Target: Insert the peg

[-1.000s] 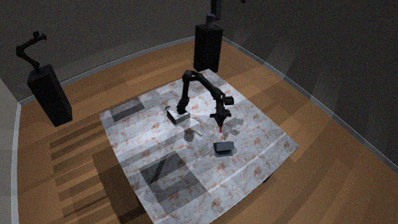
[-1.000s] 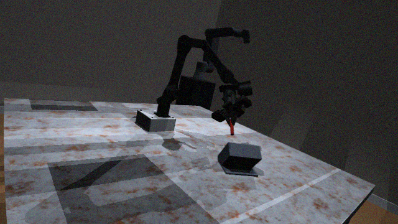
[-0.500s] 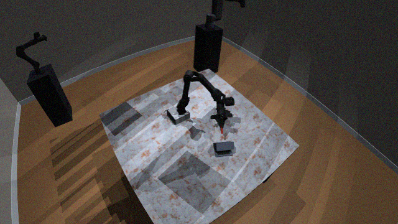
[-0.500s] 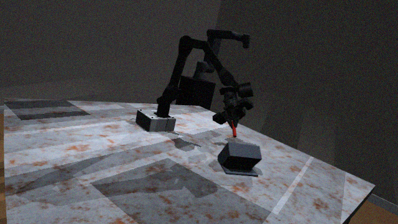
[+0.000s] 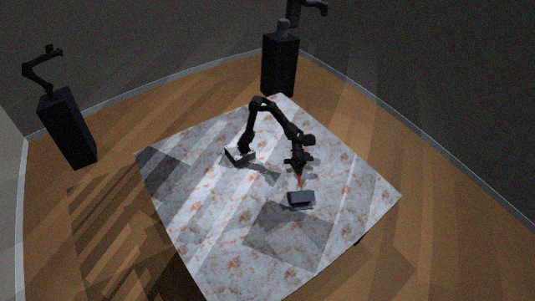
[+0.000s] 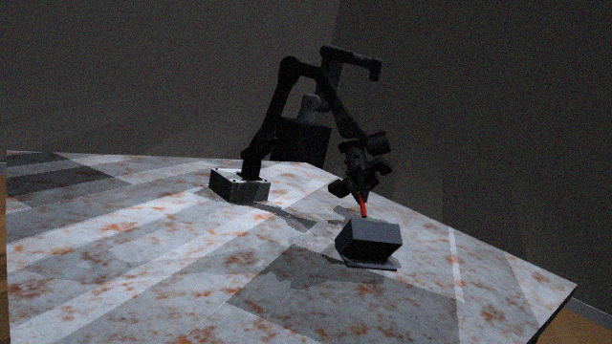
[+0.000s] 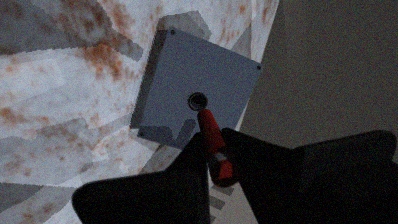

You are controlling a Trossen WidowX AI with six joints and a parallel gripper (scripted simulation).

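A red round peg (image 5: pixel 299 181) (image 6: pixel 363 207) (image 7: pixel 211 129) is held between the fingers of my gripper (image 5: pixel 298 174) (image 6: pixel 361 194) (image 7: pixel 212 136), which is shut on it. The peg points down and tilts a little. The grey-blue sloped panel (image 5: pixel 302 197) (image 6: pixel 377 231) (image 7: pixel 220 75) faces the arm. Its face carries one round dark hole (image 7: pixel 198 101) near the middle, seen in the wrist view. There the peg's lower end appears just beside the hole's rim, outside it. Whether the tip touches the face cannot be told. The top and exterior views do not show the hole.
The marbled table (image 5: pixel 234 259) (image 6: pixel 143 296) bears the arm's base (image 5: pixel 239 155) (image 6: pixel 239 189), behind the panel from the top and exterior views. Dark pedestals (image 5: pixel 67 130) (image 5: pixel 279 63) with other arms stand beyond the table. The table's edge runs past the panel in the wrist view.
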